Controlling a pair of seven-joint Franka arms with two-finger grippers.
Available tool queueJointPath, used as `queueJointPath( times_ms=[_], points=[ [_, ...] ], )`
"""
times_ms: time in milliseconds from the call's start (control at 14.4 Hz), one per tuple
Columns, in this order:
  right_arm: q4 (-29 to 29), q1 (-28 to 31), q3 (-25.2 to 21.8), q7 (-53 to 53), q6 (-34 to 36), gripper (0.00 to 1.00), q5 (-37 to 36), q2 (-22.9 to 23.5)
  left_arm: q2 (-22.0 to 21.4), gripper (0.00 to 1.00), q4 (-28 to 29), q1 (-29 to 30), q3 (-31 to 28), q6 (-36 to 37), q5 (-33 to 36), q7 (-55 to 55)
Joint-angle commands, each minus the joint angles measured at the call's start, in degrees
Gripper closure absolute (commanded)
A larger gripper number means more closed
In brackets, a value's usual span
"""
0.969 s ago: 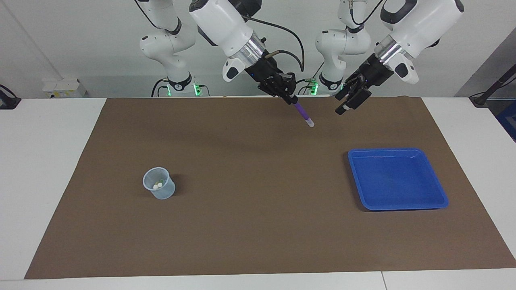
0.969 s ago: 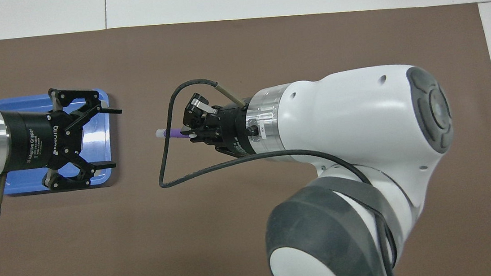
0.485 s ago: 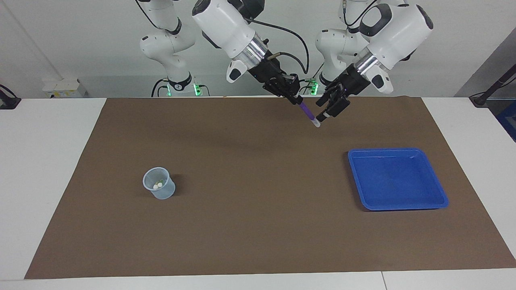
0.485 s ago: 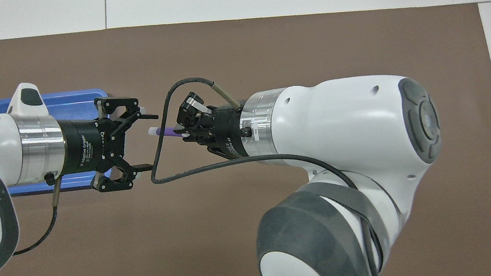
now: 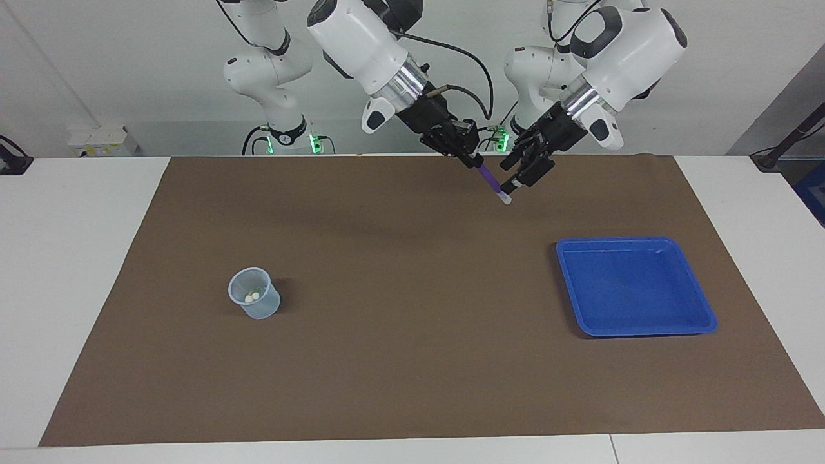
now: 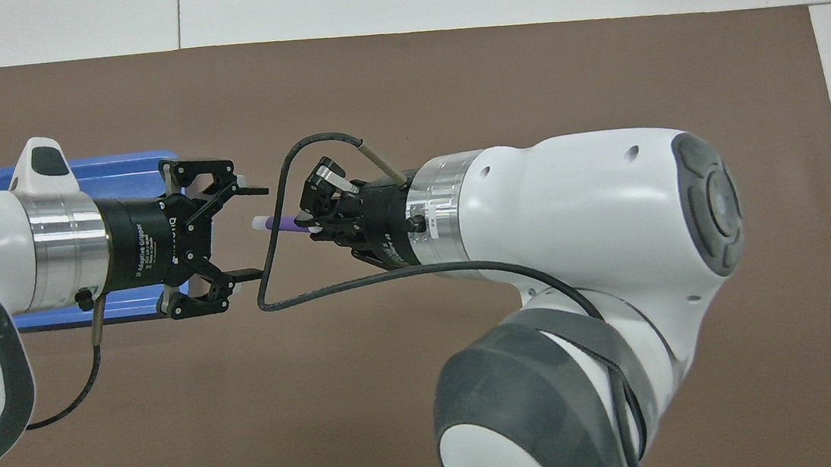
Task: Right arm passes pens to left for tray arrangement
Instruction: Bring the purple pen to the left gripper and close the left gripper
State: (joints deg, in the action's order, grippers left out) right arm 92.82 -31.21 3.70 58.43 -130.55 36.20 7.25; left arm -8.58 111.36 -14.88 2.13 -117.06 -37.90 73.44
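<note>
Purple pen [image 5: 491, 180] is clamped in the right hand [image 5: 472, 158], whitish end slanting down and out, up in the air over the brown mat [image 5: 399, 309] near the robots' edge of the bench. Left hand [image 5: 515, 183] has its fingers [image 6: 247, 192] apart, straddling the pen's free end; in the overhead view neither finger looks to be touching it.

Risks, as judged:
- Only the short tip sits between the left fingers. Closing there could pinch the cap alone, and the pen might pivot or slip out.
- If the right hand lets go before the left has gripped, the pen drops to the mat, well apart from the tray [image 5: 699, 298].
- Right arm's cable [image 6: 279, 277] loops just beside the left fingers; it could snag.

Tray lies toward the left arm's end, no pens in it. Cup [image 5: 254, 294] toward the right arm's end shows two whitish ends inside.
</note>
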Motion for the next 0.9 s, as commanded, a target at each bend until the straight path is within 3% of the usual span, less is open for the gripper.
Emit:
queueJointPath(
  times_ms=[0,415,762,831],
  points=[
    [0.9,-0.2,-0.1,0.4,-0.7,1.0,1.3,-0.6,-1.5,0.25,2.3,-2.5,-0.6,-2.6,-1.0,0.7],
    [0.9,-0.2,-0.1,0.4,-0.6,1.0,1.3,-0.6,-1.3,0.62,1.9,-2.6,-0.6,-2.9,-1.1,1.9],
    [0.9,-0.2,-0.1,0.3,-0.5,1.0,1.3,-0.6,-1.0,0.65,1.8,-4.5,-0.6,-5.2,-1.2,3.4],
    [0.9,-0.2,-0.1,0.3,-0.4,1.0,1.3,-0.7,-1.0,0.76,1.8,-4.5,-0.6,-5.1,-1.2,3.4]
  ],
)
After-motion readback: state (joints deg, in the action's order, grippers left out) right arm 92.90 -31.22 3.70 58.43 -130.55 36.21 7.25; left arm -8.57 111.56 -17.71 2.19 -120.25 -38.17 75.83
